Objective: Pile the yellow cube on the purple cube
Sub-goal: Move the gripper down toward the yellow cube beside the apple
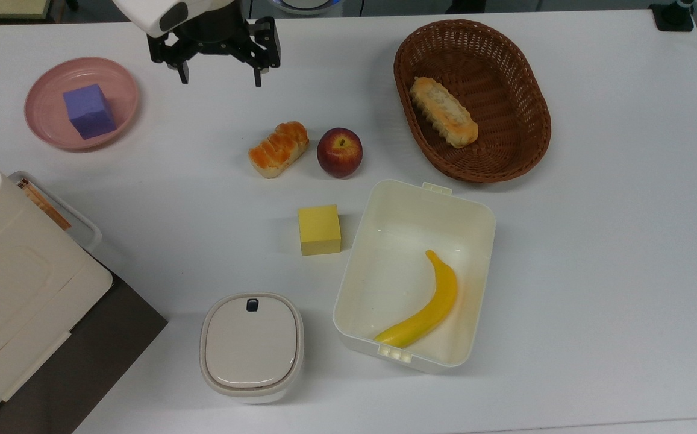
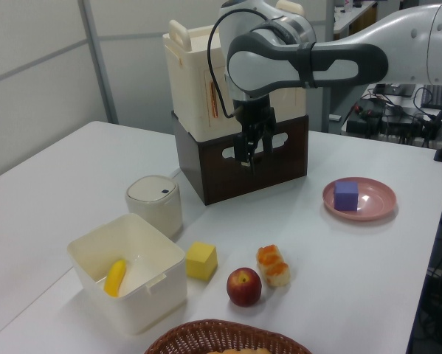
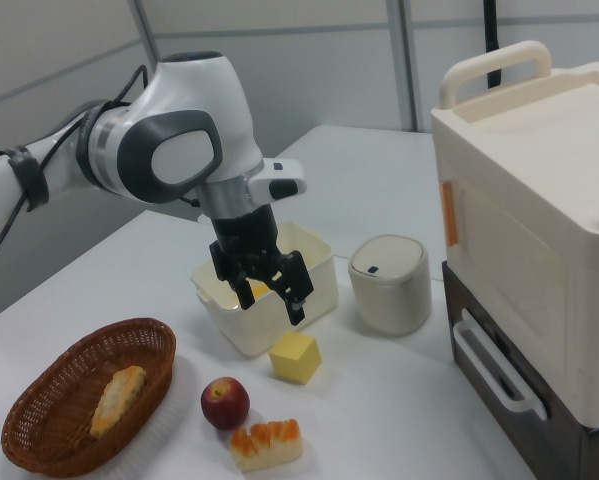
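I see the yellow cube sitting on the white surface at the middle of the top view, just beside the open white box that holds a banana. The purple cube rests in the pink plate at the upper left of the top view, well apart from it. My gripper hangs empty above the surface near the top edge, to the right of the plate, its fingers spread apart. An apple and a bread piece lie between gripper and yellow cube.
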`<act>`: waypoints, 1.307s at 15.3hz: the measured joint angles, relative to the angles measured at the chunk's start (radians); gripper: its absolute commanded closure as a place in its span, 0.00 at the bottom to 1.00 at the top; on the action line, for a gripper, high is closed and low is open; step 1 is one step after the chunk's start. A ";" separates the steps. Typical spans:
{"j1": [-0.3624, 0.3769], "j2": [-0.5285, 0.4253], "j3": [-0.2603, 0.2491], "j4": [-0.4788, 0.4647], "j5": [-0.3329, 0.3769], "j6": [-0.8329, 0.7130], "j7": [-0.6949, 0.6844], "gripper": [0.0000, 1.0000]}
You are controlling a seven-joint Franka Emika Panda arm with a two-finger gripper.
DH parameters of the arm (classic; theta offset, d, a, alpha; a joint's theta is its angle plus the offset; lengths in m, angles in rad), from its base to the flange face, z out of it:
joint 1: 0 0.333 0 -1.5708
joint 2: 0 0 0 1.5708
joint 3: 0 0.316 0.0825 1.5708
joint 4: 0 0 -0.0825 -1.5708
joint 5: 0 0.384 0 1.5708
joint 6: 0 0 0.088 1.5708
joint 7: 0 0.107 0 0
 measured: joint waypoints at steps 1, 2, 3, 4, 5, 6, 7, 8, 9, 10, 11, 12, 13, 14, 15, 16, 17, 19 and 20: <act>0.000 0.008 0.000 -0.001 0.004 0.000 0.000 0.00; 0.000 0.015 0.000 -0.001 0.014 0.000 0.000 0.00; 0.000 0.024 0.000 -0.001 0.030 0.000 0.000 0.00; 0.000 0.033 0.000 -0.001 0.049 0.000 0.000 0.00; 0.000 0.043 0.000 -0.001 0.070 0.000 0.000 0.00; 0.000 0.052 0.000 -0.001 0.089 0.001 0.000 0.00; 0.001 0.063 0.001 -0.001 0.109 0.004 0.000 0.00; 0.001 0.074 0.003 -0.002 0.124 0.014 0.000 0.00; 0.003 0.085 0.009 -0.002 0.137 0.029 0.000 0.00; 0.004 0.099 0.018 -0.002 0.147 0.045 0.000 0.00; 0.006 0.113 0.025 -0.002 0.157 0.060 0.002 0.00; 0.010 0.130 0.029 -0.003 0.166 0.074 0.004 0.00; 0.016 0.158 0.030 -0.003 0.172 0.106 0.015 0.00; 0.017 0.176 0.033 -0.004 0.174 0.134 0.023 0.00; 0.017 0.195 0.040 -0.005 0.174 0.169 0.032 0.00; 0.017 0.216 0.048 -0.005 0.174 0.204 0.038 0.00; 0.017 0.236 0.055 -0.006 0.174 0.237 0.047 0.00; 0.017 0.274 0.070 -0.006 0.174 0.296 0.065 0.00; 0.017 0.283 0.076 -0.006 0.174 0.311 0.069 0.00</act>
